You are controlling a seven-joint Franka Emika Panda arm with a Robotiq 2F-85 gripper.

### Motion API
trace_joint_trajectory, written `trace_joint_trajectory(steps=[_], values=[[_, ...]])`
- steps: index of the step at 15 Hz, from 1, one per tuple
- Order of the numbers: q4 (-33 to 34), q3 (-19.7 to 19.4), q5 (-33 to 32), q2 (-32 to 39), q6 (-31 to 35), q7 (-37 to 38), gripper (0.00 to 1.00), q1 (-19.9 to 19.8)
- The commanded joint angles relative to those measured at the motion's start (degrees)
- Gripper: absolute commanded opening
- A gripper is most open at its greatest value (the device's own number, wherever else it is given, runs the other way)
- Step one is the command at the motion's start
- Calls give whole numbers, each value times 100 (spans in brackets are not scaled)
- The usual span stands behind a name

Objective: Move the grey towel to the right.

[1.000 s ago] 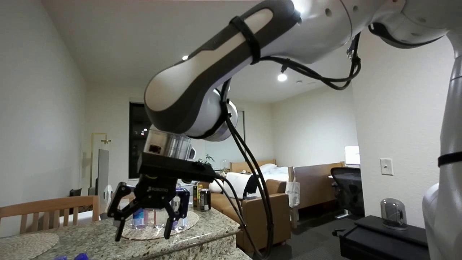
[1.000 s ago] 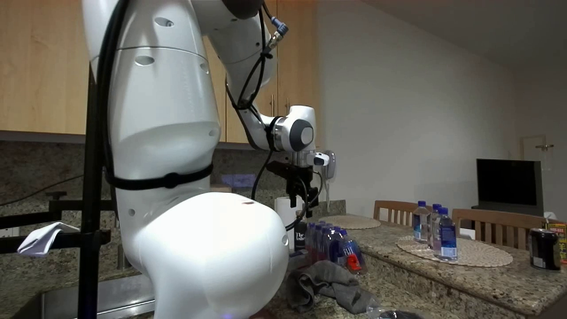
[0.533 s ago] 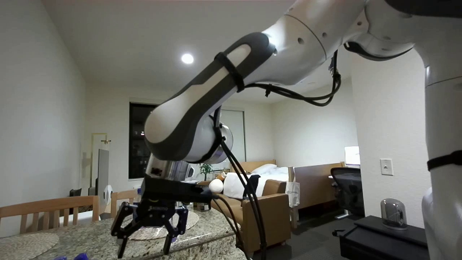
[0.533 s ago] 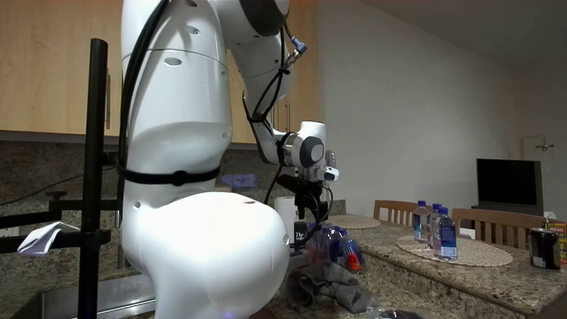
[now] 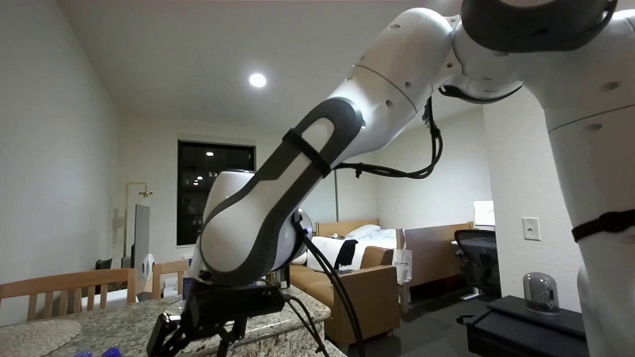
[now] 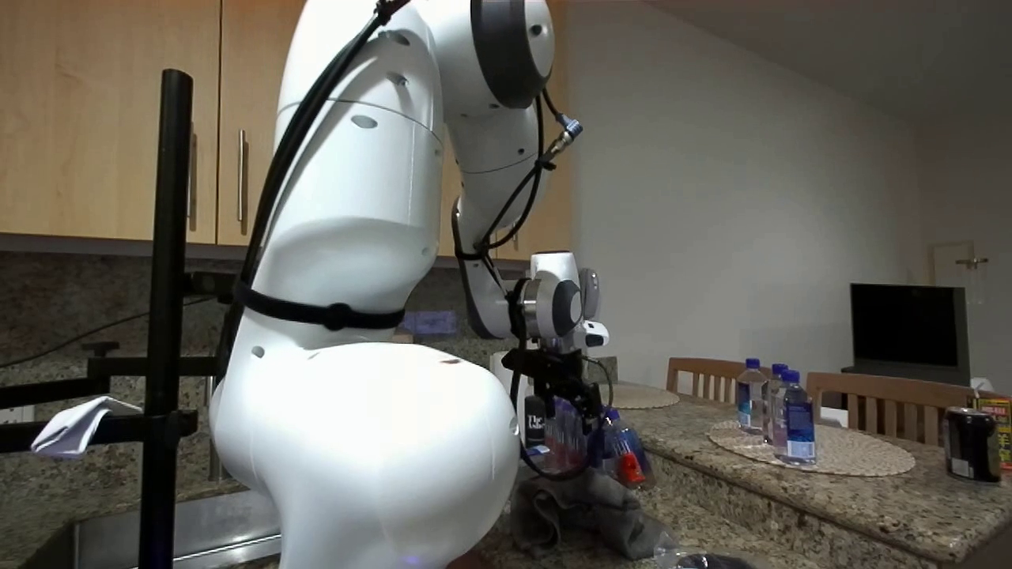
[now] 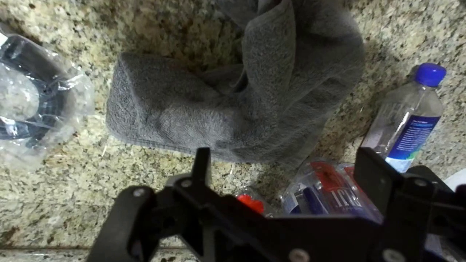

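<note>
The grey towel (image 7: 189, 116) lies crumpled and folded on the speckled stone counter in the wrist view. It also shows in an exterior view (image 6: 624, 525), below the gripper and partly hidden by the arm's base. My gripper (image 7: 285, 151) is open, with its fingers wide apart and nothing between them. In the wrist view the fingertips appear by the towel's near edge; whether they touch it I cannot tell. In an exterior view the gripper (image 5: 189, 347) is tilted and low, with its fingertips near the bottom of the picture.
Plastic bottles with red and blue labels (image 7: 331, 185) lie close by the gripper. A blue-capped bottle (image 7: 411, 120) is beside the towel. A clear bag with a dark item (image 7: 47, 98) lies on the other side. A raised ledge (image 6: 838, 506) carries bottles (image 6: 797, 419) and a can (image 6: 971, 444).
The arm has come down, bringing the gripper lower toward the towel. The gripper has tilted in the last half second. It stays open, and the towel has not visibly moved.
</note>
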Motion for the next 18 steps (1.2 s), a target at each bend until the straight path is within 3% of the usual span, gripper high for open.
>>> trace_joint_trajectory(steps=[1,6,12,18], values=[[-2,-147,54,1,-11,-49,100,135],[127,-132,112,57,-336,-59,100,164],[678,-297,-906,592,-590,617,100,531],[1359,-928,-2170,1459,-1230,2013,100,1230]])
